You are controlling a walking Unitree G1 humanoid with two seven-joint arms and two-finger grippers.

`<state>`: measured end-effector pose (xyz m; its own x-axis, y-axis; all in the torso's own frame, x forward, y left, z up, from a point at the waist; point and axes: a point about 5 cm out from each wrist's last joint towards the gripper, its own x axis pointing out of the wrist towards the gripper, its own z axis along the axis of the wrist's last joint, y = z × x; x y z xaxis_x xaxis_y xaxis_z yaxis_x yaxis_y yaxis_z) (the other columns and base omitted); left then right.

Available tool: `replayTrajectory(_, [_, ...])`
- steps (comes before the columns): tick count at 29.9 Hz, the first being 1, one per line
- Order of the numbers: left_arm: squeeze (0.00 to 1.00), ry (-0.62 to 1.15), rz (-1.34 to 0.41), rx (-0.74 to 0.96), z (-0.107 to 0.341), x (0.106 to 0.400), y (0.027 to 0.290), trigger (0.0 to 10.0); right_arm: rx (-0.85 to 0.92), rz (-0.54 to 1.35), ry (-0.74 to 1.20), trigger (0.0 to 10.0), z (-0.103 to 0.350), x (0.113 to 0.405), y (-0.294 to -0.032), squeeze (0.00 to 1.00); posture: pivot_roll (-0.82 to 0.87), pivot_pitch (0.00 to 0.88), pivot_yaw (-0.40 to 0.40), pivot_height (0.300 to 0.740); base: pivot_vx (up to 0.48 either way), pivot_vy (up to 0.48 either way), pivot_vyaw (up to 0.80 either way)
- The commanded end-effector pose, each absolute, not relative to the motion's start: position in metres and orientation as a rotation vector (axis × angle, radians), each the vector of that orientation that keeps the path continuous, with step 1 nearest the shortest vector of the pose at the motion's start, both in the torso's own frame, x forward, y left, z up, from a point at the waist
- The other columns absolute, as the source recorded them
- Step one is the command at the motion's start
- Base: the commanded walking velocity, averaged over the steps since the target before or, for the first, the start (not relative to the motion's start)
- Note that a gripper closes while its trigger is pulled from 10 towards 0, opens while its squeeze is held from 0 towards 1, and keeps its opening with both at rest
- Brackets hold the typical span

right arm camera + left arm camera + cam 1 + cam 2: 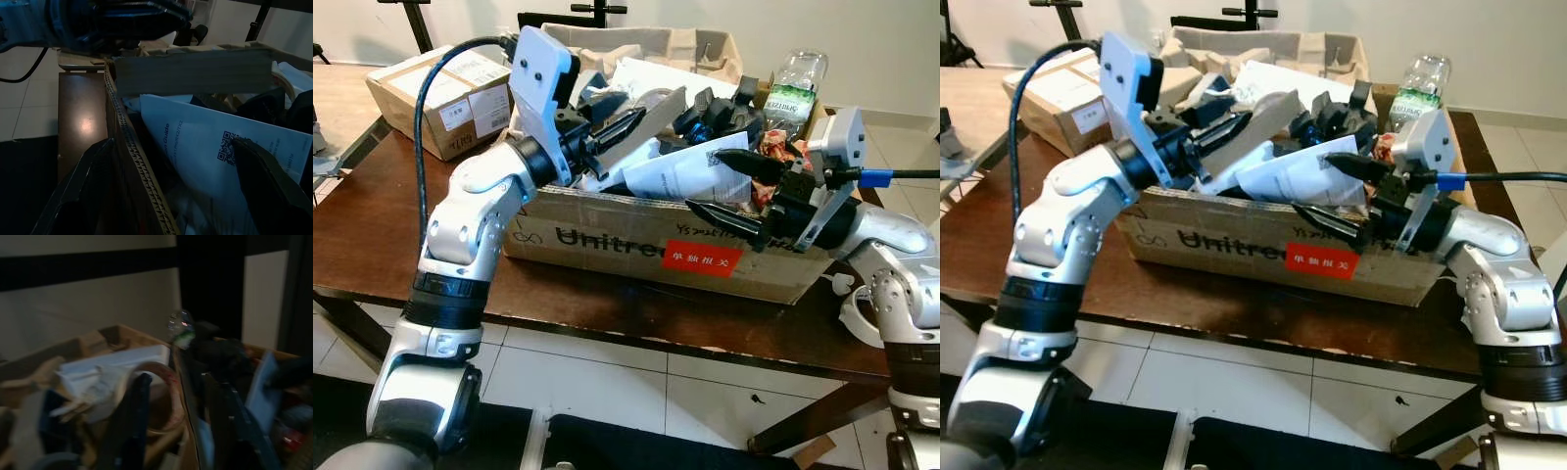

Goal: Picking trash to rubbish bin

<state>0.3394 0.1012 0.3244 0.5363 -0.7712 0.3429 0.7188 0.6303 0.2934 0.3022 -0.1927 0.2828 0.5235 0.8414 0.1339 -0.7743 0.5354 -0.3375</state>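
**Left eye view: both grippers at the trash-filled cardboard box**

Left eye view shows a dark wooden tabletop (607,304) carrying a long open cardboard box (607,240) that lies close to its near edge. The box is printed with black lettering and carries a red label (703,258) on its near wall. It is heaped with trash: a white printed sheet of paper (690,176) with a QR code, a flat strip of grey cardboard (651,117), dark blue and black items, and a crumpled red wrapper (773,147) toward the right end.

The left gripper (612,132) reaches in over the box's left end, and its black fingers are open at the strip of grey cardboard, which sticks out above the heap. In the left wrist view the picture is dim and blurred; the dark fingers (132,426) point over the box contents.

The right gripper (732,186) is at the box's near wall toward the right end, its fingers spread wide. One finger lies above the white sheet of paper, the other is outside the wall just above the red label. The right wrist view shows the box's corrugated edge (132,156) and the sheet between the two fingers.

A clear plastic bottle (795,88) stands at the far right corner of the box. A smaller taped carton (440,98) sits at the tabletop's far left corner. White floor tiles (607,377) lie below the near edge.
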Motion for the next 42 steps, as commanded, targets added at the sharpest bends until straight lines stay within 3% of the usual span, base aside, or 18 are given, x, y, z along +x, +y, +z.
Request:
replayTrajectory(1, [1.00, -0.503, -0.874, 0.124, 0.331, 0.340, 0.101, 10.0, -0.266, 0.977, -0.275, 10.0, 0.278, 0.302, -0.195, 0.00, 0.10, 0.105, 0.018, 0.740, 0.000, 0.000, 0.00])
replayTrajectory(4, [1.00, -0.508, -0.870, 0.129, 0.332, 0.341, 0.101, 10.0, -0.268, 0.980, -0.276, 10.0, 0.277, 0.302, -0.195, 0.00, 0.10, 0.105, 0.018, 0.740, 0.000, 0.000, 0.00])
replayTrajectory(5, [0.14, -0.533, -0.839, 0.133, 0.335, 0.342, 0.103, 10.0, -0.276, 0.978, -0.277, 10.0, 0.276, 0.302, -0.196, 0.00, 0.10, 0.105, 0.018, 0.740, 0.000, 0.000, 0.00])
replayTrajectory(6, [0.14, -0.533, -0.839, 0.133, 0.335, 0.342, 0.103, 10.0, -0.276, 0.978, -0.277, 10.0, 0.276, 0.302, -0.196, 0.00, 0.10, 0.105, 0.018, 0.740, 0.000, 0.000, 0.00])
replayTrajectory(7, [0.00, -0.548, -0.829, 0.116, 0.336, 0.343, 0.103, 10.0, -0.282, 0.977, -0.276, 10.0, 0.275, 0.302, -0.196, 0.00, 0.10, 0.106, 0.018, 0.740, 0.000, 0.000, 0.00])
replayTrajectory(10, [0.00, -0.581, -0.856, 0.044, 0.341, 0.340, 0.101, 10.0, -0.278, 0.981, -0.279, 10.0, 0.275, 0.301, -0.197, 0.00, 0.10, 0.108, 0.018, 0.740, 0.000, 0.000, 0.00])
replayTrajectory(13, [0.00, -0.570, -1.008, -0.040, 0.344, 0.329, 0.095, 10.0, -0.247, 1.035, -0.273, 10.0, 0.274, 0.296, -0.197, 0.00, 0.10, 0.112, 0.018, 0.740, 0.000, 0.000, 0.00])
replayTrajectory(17, [0.00, -0.558, -1.080, -0.009, 0.342, 0.323, 0.092, 10.0, -0.211, 1.130, -0.248, 10.0, 0.272, 0.286, -0.196, 0.00, 0.10, 0.114, 0.018, 0.740, 0.000, 0.000, 0.00])
replayTrajectory(19, [0.00, -0.516, -1.280, -0.081, 0.334, 0.305, 0.091, 10.0, -0.065, 1.207, -0.327, 10.0, 0.283, 0.276, -0.197, 0.00, 0.10, 0.115, 0.018, 0.740, 0.000, 0.000, 0.00])
replayTrajectory(24, [0.00, -0.499, -1.397, -0.073, 0.325, 0.293, 0.091, 10.0, 0.038, 1.264, -0.377, 10.0, 0.288, 0.268, -0.197, 0.00, 0.10, 0.116, 0.018, 0.740, 0.000, 0.000, 0.00])
replayTrajectory(27, [0.00, -0.379, -1.539, -0.117, 0.308, 0.280, 0.092, 10.0, 0.093, 1.455, -0.231, 10.0, 0.264, 0.247, -0.186, 0.00, 0.09, 0.121, 0.020, 0.740, 0.000, 0.000, 0.00])
replayTrajectory(29, [0.00, -0.347, -1.576, -0.122, 0.304, 0.277, 0.093, 10.0, 0.072, 1.486, -0.165, 10.0, 0.253, 0.243, -0.184, 0.00, 0.09, 0.121, 0.020, 0.740, 0.000, 0.000, 0.00])
replayTrajectory(32, [0.00, -0.307, -1.622, -0.115, 0.300, 0.272, 0.093, 10.0, 0.053, 1.497, -0.086, 10.0, 0.240, 0.240, -0.182, 0.00, 0.09, 0.121, 0.020, 0.740, 0.000, 0.000, 0.00])
replayTrajectory(34, [0.00, -0.156, -1.747, -0.067, 0.284, 0.257, 0.097, 10.0, 0.004, 1.490, 0.128, 10.0, 0.207, 0.235, -0.183, 0.00, 0.09, 0.123, 0.021, 0.740, 0.000, 0.000, 0.00])
replayTrajectory(42, [0.00, 0.016, -1.814, 0.006, 0.259, 0.245, 0.099, 10.0, -0.004, 1.461, 0.327, 10.0, 0.170, 0.227, -0.185, 0.00, 0.09, 0.126, 0.019, 0.740, 0.000, 0.000, 0.00])
